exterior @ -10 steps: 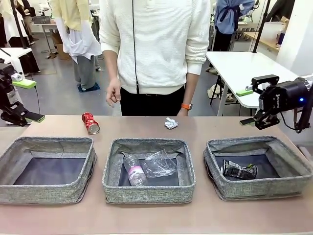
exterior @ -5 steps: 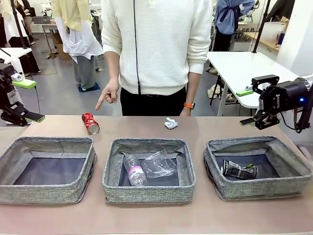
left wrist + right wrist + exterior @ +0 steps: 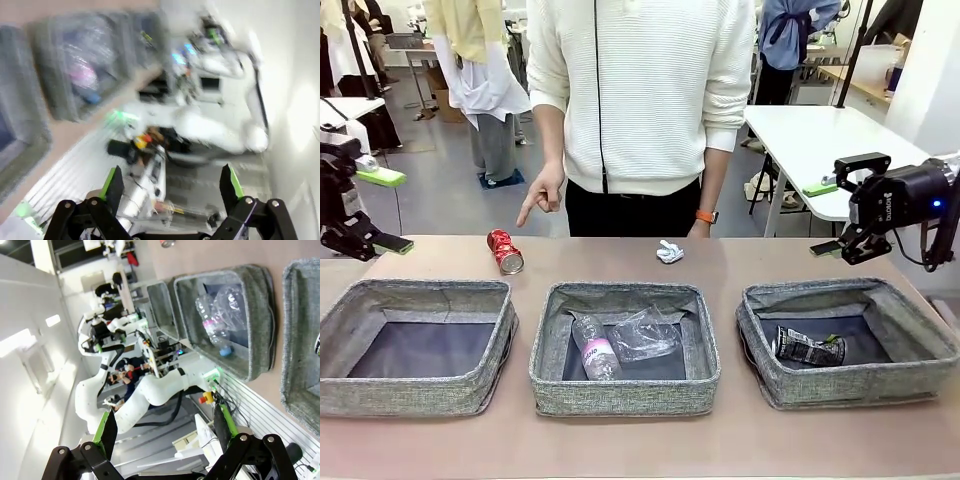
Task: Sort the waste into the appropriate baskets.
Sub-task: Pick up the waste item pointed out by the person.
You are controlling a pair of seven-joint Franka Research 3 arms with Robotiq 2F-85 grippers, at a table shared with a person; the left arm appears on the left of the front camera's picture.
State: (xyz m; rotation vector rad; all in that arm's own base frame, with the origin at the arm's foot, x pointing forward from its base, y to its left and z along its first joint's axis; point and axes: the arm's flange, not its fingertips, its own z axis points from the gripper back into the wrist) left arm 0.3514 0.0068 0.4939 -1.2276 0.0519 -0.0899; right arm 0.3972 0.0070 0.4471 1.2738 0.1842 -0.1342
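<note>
Soda can near spread, empty left claw; right claw likewise spread.

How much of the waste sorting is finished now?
Done: bottle and plastic cup lie in the middle basket, crushed can in the right basket. In hand: nothing; left gripper and right gripper open. Left: red can and paper wad on the table.

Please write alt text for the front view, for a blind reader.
A person's hand points at a red soda can; it and a white paper wad lie on the table behind three grey baskets. The middle basket holds a plastic bottle and cup, the right basket a crushed dark can. The left end effector and right end effector hang open.
</note>
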